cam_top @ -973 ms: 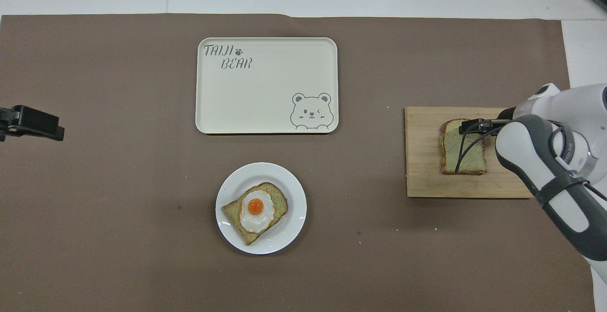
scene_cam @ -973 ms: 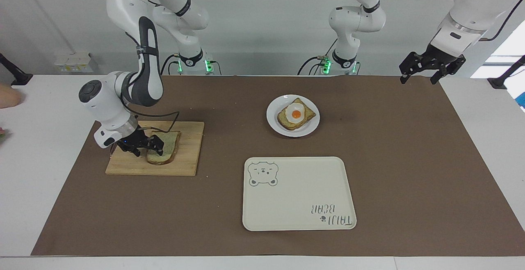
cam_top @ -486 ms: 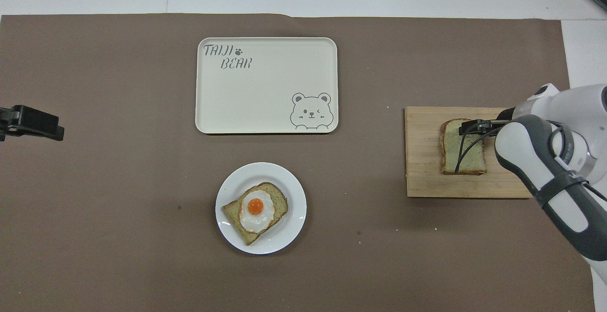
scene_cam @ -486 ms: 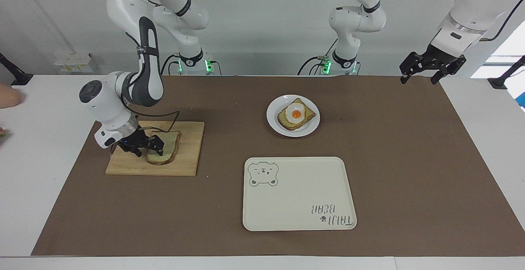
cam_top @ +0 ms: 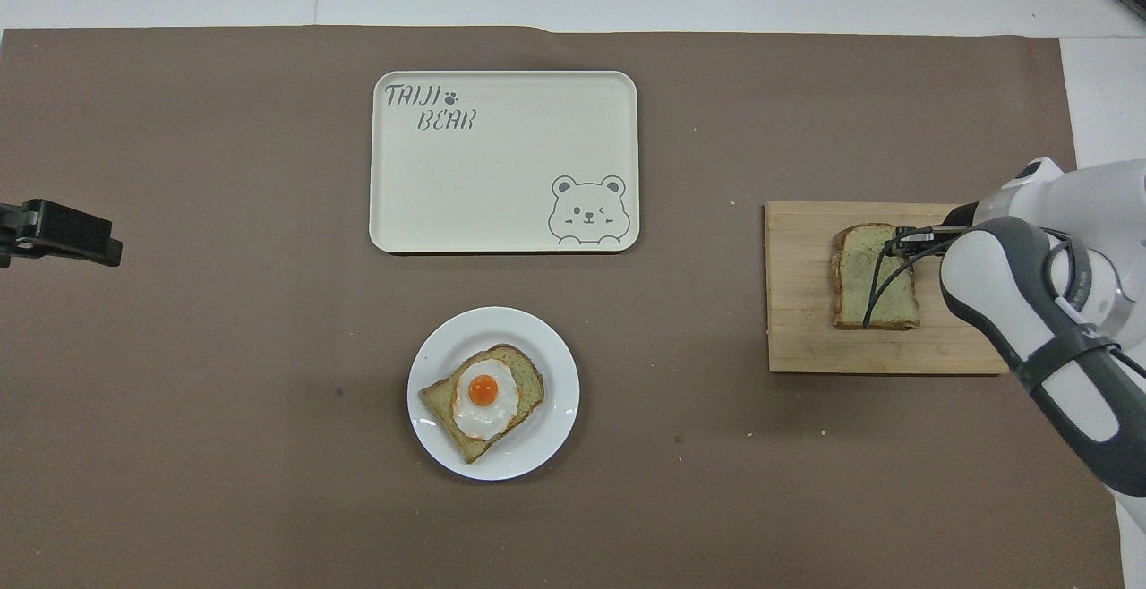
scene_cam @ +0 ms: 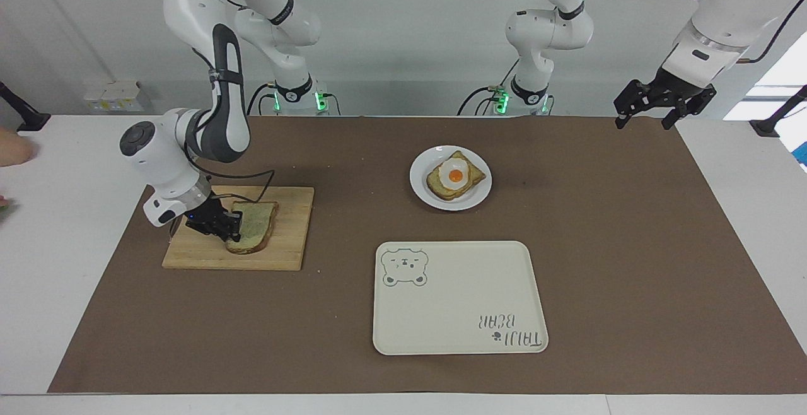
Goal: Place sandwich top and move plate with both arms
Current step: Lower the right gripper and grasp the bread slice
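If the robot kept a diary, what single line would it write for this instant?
right gripper: closing on sandwich top, on wooden board | left gripper: open, waiting | plate: egg toast, uncovered

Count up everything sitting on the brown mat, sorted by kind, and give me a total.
Bread slices: 2, pale plain slice, darker toasted slice under the egg
Fried eggs: 1
Round white plates: 1
Cream rectangular trays: 1
Wooden cutting boards: 1
Total: 6

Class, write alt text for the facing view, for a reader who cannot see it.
The right gripper is closing on the edge of the sandwich top, which lies on a wooden board. Mid-table, a white plate holds toast with a fried egg, a cream tray lies empty, and the left gripper waits, open.
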